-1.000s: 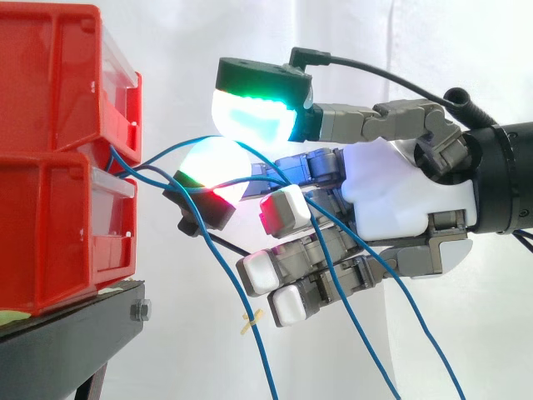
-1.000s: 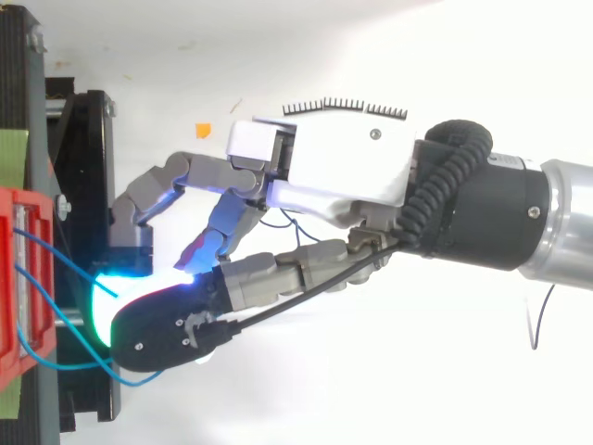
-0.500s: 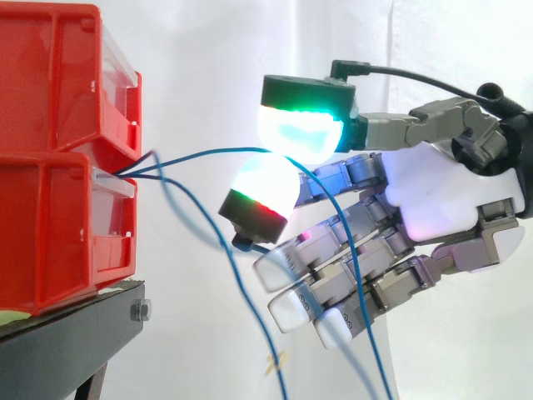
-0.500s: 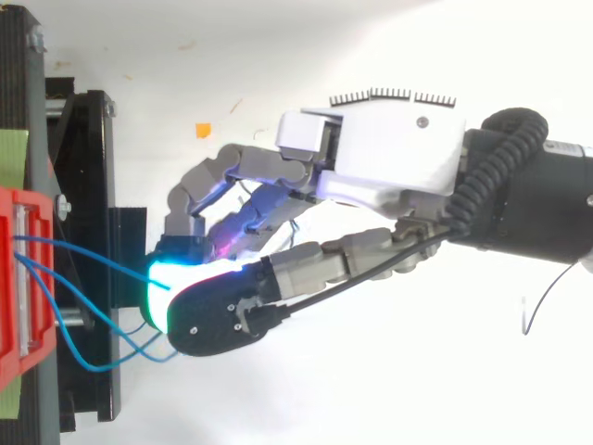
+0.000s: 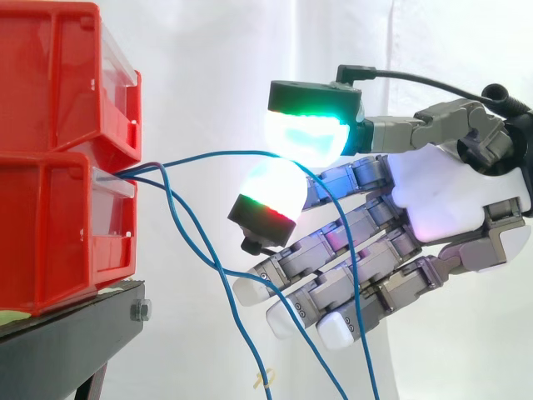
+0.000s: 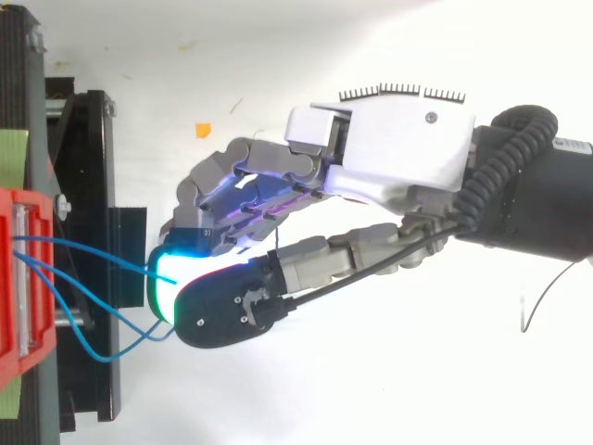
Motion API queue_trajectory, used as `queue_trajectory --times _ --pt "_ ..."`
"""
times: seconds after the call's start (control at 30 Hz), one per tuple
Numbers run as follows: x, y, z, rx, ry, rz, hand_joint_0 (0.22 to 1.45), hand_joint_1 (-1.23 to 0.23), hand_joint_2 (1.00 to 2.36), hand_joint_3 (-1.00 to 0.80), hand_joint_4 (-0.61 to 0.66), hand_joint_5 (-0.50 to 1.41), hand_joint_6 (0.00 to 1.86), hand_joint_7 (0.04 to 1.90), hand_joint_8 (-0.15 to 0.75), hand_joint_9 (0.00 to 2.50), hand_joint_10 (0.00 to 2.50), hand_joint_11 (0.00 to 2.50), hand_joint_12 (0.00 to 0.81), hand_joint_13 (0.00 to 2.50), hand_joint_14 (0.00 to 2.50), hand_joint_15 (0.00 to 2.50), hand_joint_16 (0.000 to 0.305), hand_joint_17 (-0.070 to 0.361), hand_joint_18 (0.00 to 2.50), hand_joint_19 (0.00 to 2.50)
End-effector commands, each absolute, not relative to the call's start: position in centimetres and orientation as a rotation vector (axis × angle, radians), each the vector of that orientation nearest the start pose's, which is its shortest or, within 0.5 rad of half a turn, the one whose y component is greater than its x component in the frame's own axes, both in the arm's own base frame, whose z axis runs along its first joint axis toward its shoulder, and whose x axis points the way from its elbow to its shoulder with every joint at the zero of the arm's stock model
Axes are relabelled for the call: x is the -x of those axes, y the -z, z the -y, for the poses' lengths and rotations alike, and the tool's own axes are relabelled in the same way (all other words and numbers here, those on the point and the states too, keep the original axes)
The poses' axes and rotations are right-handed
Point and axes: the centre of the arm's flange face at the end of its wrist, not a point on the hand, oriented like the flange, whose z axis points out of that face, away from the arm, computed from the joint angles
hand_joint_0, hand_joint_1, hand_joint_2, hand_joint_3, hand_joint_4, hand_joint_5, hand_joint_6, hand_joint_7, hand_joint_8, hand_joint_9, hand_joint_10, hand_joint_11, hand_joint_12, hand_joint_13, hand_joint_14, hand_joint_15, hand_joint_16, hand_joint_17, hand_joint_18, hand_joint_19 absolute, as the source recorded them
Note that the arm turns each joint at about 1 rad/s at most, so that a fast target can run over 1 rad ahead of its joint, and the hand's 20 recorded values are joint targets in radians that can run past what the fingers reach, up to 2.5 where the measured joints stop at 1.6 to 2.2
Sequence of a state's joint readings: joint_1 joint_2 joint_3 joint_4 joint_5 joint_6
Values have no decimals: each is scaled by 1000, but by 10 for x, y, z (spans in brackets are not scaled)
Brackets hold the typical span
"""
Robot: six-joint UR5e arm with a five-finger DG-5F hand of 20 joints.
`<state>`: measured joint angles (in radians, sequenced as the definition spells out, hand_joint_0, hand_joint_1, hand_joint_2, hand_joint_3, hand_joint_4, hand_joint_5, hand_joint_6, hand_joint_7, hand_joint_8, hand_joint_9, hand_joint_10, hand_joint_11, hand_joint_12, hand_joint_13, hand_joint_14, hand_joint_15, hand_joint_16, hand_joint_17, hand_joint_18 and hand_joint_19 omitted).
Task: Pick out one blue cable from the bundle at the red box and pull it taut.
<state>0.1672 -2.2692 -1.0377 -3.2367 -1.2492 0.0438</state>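
The blue cable point(image 5: 208, 153) is thin, light and limp. It bends wherever it is led, and its smooth jacket will likely slide through a loose grip. I judge it wants a firm pinch between soft pads rather than a wrap of the whole hand, taken on the free run a little way out from the box.

From the side, it leaves the front of the lower red box point(image 5: 50, 225), which sits on the black stand point(image 5: 75, 333), and runs in a shallow arch to my hand point(image 5: 450, 200). There it passes between my thumb pad point(image 5: 306, 133), glowing green above, and a finger pad point(image 5: 268, 190) below. The two are pressed close on it, so I am holding it in a pinch. My other fingers reach down and to the left, nearly straight, and the tail of the cable drapes over them and hangs below. The loose strands point(image 5: 221, 269) of the bundle hang from the same box opening, below and to the left of my pinch, apart from the pads. The arch tells me the line is not quite taut.

From above, the blue cable point(image 6: 102, 255) comes off the red box point(image 6: 18, 278) at the left edge and goes almost straight into the glow under my thumb point(image 6: 222, 315) — the hand point(image 6: 389, 148) lies to its right, apart from the box. A slack strand point(image 6: 93, 355) loops below it toward the thumb's underside; whether it touches I cannot tell.
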Motion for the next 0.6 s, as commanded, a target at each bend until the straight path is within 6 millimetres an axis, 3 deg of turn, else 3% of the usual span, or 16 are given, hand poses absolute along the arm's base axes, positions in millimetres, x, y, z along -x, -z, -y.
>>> queue_trajectory --times 0.0,0.2,0.37,0.47,0.57 --pt "-743 -303 42 -1459 -957 -1263 701 -781 1015 -273 -274 -167 943 995 170 506 4 121 313 529 12 297 48 108 440 488" --pt "-741 -297 43 -1518 -995 -1225 694 -786 1015 -259 -310 -165 940 997 170 542 5 131 310 538 12 300 48 108 443 502" --pt "-740 -292 43 -1552 -1022 -1203 658 -785 1020 -95 -339 -151 944 1056 161 656 7 201 309 606 14 337 48 107 484 540" --pt "-736 -278 43 -1578 -1035 -1190 655 -792 1018 -63 -336 -145 946 1063 169 689 7 200 317 633 14 338 50 111 514 547" --pt "-743 -279 42 -1543 -1086 -1141 657 -795 1017 -54 -336 -142 947 1057 176 724 8 223 322 653 14 354 50 113 532 544"
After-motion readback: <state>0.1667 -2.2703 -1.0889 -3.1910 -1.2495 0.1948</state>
